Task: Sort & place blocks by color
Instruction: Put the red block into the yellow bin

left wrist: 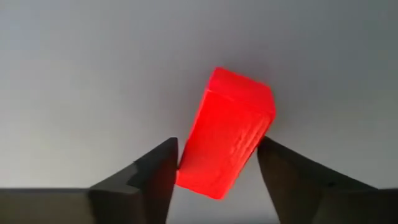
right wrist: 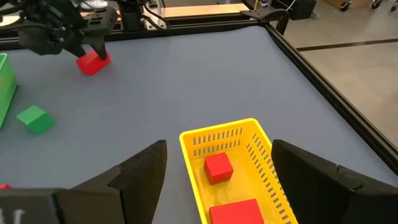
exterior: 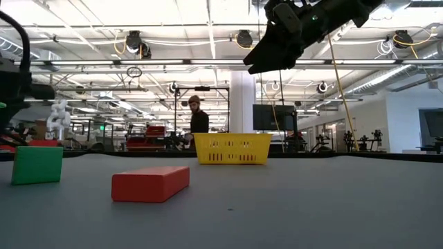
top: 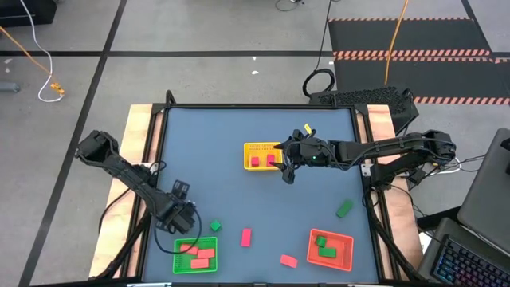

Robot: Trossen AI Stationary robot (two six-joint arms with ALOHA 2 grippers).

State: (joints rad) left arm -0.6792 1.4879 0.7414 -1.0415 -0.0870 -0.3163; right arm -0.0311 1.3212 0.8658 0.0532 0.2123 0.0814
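While my left gripper (left wrist: 214, 163) sat by the green basket (top: 177, 259), its half-open jaws bracketed a red block (left wrist: 227, 142), one finger touching; rightward, my right gripper (right wrist: 217, 171) hung open, empty, above the yellow basket (right wrist: 261, 142).

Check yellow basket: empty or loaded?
Loaded. The yellow basket holds two red blocks, a cube and a larger one; the right gripper hovers above, open and empty.

1. A basket (top: 263, 156) sits mid-table with two blocks (top: 263, 161) inside.
2. Two more baskets, left (top: 195, 256) and right (top: 331, 248), stand at the near edge, each holding blocks.
3. Loose blocks (top: 246, 236) lie between them.
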